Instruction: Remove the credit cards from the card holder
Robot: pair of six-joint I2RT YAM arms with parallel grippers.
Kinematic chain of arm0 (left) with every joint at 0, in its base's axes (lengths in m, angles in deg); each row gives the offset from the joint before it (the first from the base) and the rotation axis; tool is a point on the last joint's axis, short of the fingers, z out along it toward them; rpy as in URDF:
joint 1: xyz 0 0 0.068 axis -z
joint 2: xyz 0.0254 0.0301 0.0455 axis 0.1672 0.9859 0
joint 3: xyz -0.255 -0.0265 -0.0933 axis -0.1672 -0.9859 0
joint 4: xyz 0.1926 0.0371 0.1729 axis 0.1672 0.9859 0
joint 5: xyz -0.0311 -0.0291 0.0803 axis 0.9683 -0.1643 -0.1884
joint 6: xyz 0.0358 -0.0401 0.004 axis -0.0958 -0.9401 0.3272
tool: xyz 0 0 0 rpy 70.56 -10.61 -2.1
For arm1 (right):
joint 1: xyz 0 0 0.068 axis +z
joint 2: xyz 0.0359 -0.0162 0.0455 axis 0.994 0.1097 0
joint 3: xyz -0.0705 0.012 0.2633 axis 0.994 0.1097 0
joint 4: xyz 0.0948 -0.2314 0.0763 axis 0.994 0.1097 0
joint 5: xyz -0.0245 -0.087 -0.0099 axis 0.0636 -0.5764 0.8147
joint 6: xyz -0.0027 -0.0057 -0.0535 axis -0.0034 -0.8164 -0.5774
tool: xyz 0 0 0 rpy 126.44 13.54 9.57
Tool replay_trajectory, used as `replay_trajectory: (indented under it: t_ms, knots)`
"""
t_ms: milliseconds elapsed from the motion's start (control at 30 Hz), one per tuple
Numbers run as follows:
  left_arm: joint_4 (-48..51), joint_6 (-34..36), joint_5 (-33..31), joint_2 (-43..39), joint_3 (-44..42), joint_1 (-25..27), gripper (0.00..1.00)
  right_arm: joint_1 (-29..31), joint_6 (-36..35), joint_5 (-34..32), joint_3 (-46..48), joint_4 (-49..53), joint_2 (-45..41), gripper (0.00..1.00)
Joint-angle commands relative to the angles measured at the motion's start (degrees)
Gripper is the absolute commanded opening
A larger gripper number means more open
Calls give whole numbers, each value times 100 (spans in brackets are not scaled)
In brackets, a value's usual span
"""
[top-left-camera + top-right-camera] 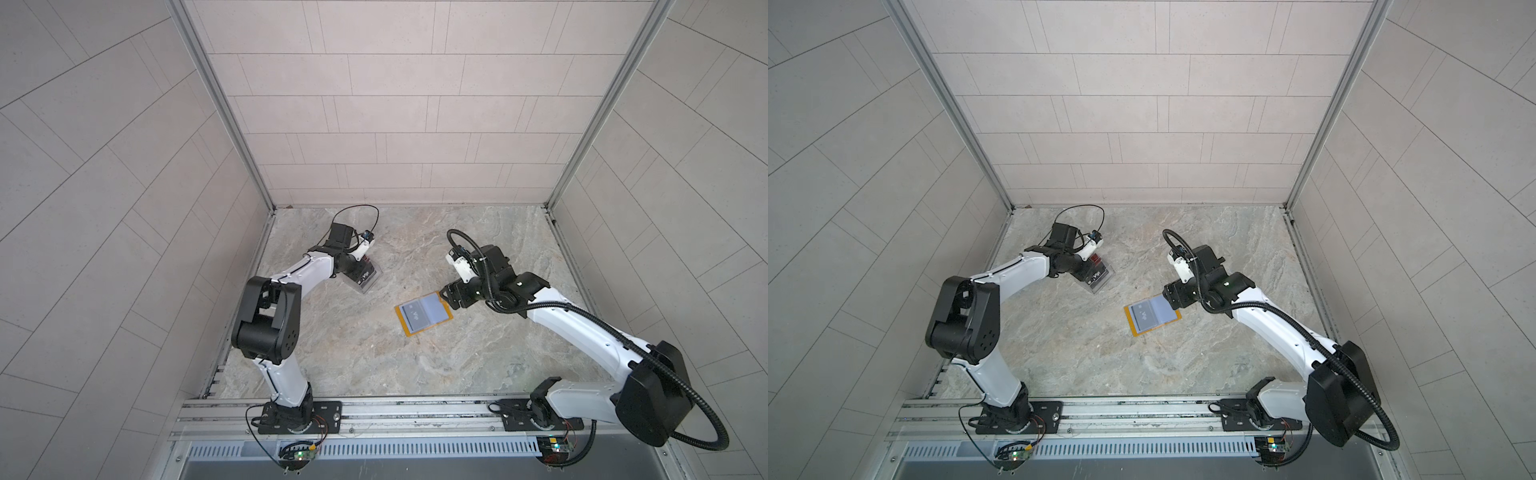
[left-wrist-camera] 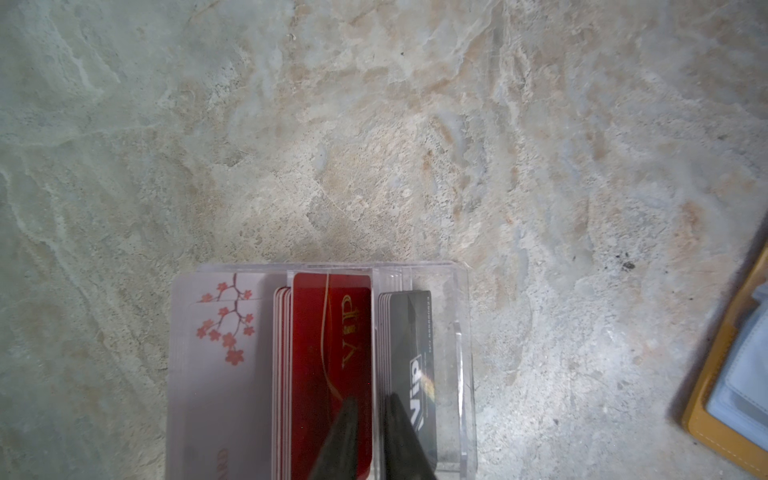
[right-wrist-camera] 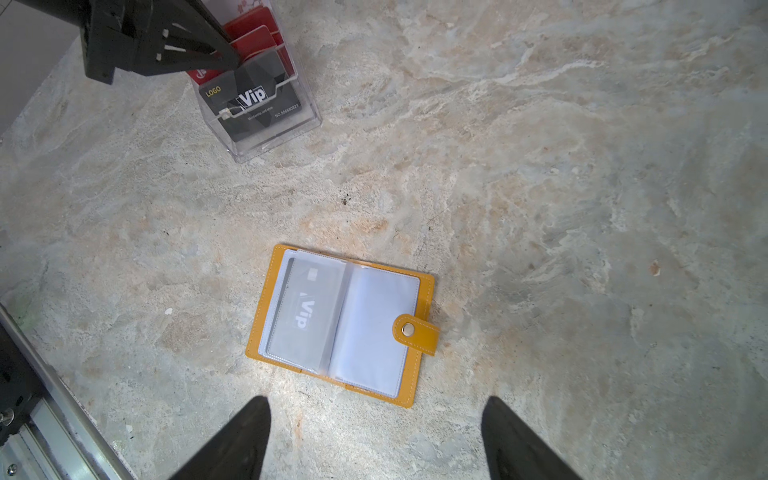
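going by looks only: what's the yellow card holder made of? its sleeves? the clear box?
Card holder: cover looks like leather or faux leather, matte mustard, stitched edges, shiny metal snap on the tab.
Sleeves: soft clear plastic, probably vinyl, glossy and slightly hazy; the Vip card shows through.
Clear box: rigid transparent plastic, likely acrylic, with bright hard edges.

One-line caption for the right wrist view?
Mustard card holder lying open, grey Vip card sleeved inside; right gripper open near it; clear card box nearby.
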Motion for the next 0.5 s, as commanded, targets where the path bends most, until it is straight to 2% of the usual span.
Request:
replay_trajectory:
  t_ms: [0,467]
  knots:
    - [-22,-44,22,-13,125,-35,19,-19,44,-72,50,-27,-152,82]
    - [7,-203,-322,-181,196,-34,20,-30,74,-50,27,-89,-86,82]
